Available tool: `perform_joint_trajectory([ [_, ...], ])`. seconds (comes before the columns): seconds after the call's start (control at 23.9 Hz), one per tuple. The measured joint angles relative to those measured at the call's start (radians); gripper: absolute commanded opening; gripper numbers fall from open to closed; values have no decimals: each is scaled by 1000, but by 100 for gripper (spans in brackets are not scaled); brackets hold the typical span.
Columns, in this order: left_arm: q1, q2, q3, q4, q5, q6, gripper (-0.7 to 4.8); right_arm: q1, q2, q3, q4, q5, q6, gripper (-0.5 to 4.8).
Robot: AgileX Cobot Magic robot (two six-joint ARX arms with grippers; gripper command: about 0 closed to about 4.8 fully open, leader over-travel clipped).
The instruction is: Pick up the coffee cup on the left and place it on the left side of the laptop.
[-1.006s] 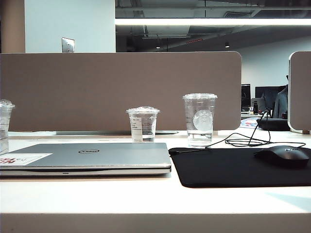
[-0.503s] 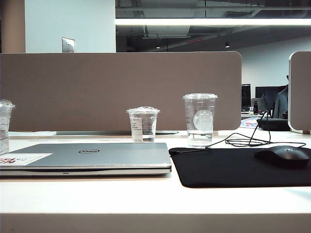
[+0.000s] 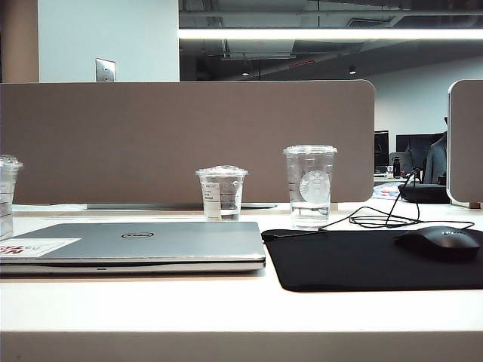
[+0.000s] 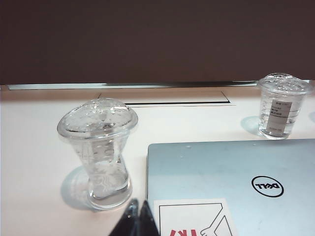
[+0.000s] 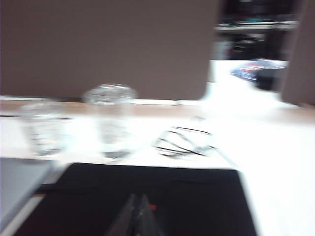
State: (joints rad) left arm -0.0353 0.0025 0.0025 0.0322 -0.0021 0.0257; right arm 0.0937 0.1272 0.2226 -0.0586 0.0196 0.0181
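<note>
The left claw point(image 4: 137, 219) hangs closed just before the clear plastic lidded coffee cup point(image 4: 102, 150), which stands upright on the white bench point(image 4: 34, 147) beside the thin silver-grey laptop point(image 4: 231, 182) (left side); the right claw point(image 5: 137, 216), closed too, hovers short of the black mouse mat point(image 5: 147, 196).

Short labelled cup point(image 3: 221, 193) standing far centre; taller logo cup point(image 3: 309, 185) sitting right of it; black mouse point(image 3: 441, 241) resting on black mat point(image 3: 355, 260); cable point(image 3: 377, 219) coiling behind.
</note>
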Motion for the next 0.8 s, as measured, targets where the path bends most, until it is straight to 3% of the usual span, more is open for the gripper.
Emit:
perform_joint_trajectory([
  [0.21,0,0,0,0,0,0,-5,-71,-69,-87,0,52,0,-3],
  [0.8,0,0,0,-2,0,0,-5,-72,-126,-215,150,51,0,-2],
])
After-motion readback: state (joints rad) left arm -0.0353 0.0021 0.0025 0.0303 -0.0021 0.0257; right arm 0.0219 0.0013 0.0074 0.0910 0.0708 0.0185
